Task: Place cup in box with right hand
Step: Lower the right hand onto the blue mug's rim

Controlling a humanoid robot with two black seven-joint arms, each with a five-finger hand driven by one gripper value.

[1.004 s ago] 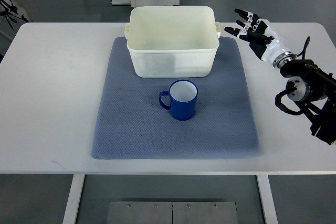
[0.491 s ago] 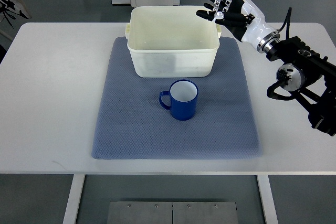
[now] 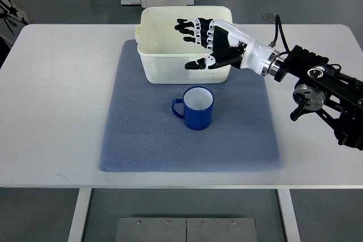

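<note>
Blue enamel cup (image 3: pixel 194 108) stands upright on the grey mat (image 3: pixel 142 140) near the middle of the white tabletop (image 3: pixel 51 111), handle toward the left edge. The right robot hand (image 3: pixel 211 42) hangs over the cream box (image 3: pixel 170 66) just behind the cup, fingers spread wide and holding nothing, apart from the cup.

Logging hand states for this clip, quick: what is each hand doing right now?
Right hand: open, fingers spread, holding nothing, over the white box; the blue cup is untouched on the mat.
Left hand: not in view.
</note>
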